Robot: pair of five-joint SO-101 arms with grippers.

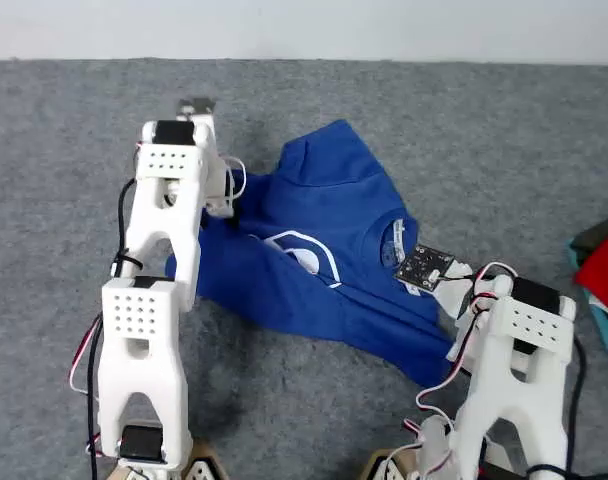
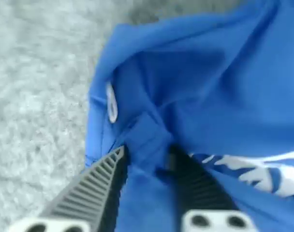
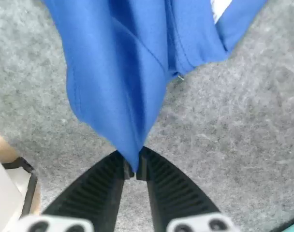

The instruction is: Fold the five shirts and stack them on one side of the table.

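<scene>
The desk (image 1: 74,140) has a grey felt-like cover. The blue shirt (image 1: 324,230) lies crumpled and not yet folded about the middle of it, with the white print facing up. A small pile of other clothes (image 1: 606,265), red, teal and dark, lies at the right edge of the desk.

The left arm (image 1: 154,300) stands at the side of the shirt nearer the left edge, and the right arm (image 1: 519,370) at its corner nearer the front edge.

I think the main danger is at the right side. The grip there takes only a very thin tip of cloth, so a pull or a lift could draw it out, and the shirt would drop in a heap. If the two arms pull unevenly, the fabric may also twist instead of spreading flat.

The left gripper (image 2: 146,157) has its fingers a little apart, with a thick fold of blue cloth bunched and pinched between them. The right gripper (image 3: 133,166) is pressed almost together on the shirt's corner, and the rest of the cloth hangs away from it over the grey cover.
</scene>
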